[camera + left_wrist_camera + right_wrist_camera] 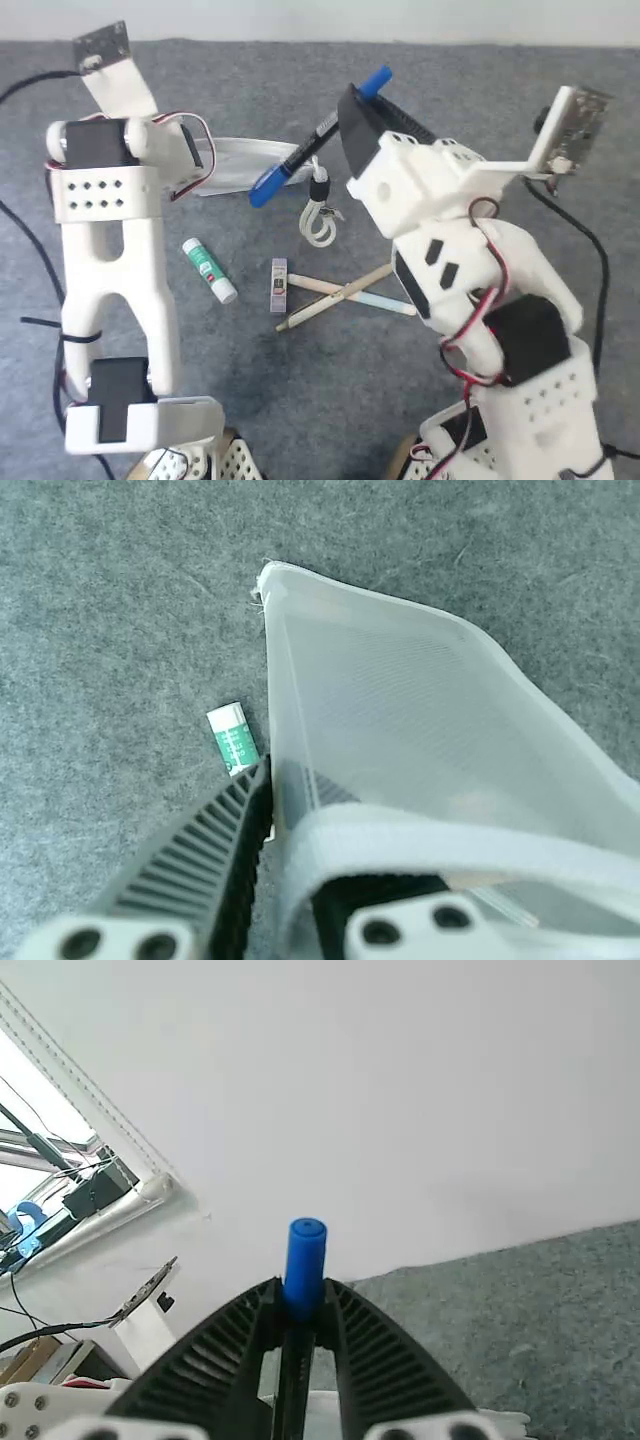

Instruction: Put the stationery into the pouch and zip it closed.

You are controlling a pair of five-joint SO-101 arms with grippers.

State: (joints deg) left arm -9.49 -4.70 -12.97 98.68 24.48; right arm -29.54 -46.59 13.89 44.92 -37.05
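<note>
A white mesh pouch [240, 165] lies at the back left of the grey mat. My left gripper [290, 880] is shut on the pouch's [420, 730] zip edge, one finger outside and one inside the mouth. My right gripper [358, 120] is shut on a black marker [300, 160] with blue ends, held aslant above the mat. The marker's lower blue cap hangs just by the pouch's right end. In the right wrist view the marker's upper blue end [305, 1265] sticks out between the fingers of the right gripper [300, 1310]. A green and white glue stick [210, 270] lies on the mat in front of the pouch.
A small purple eraser [279, 285] and two crossed pencils [345, 293] lie mid-mat between the arms. A white looped cord [318, 218] sits under the marker. The glue stick [233, 740] shows beside the left finger. Cables trail along both sides.
</note>
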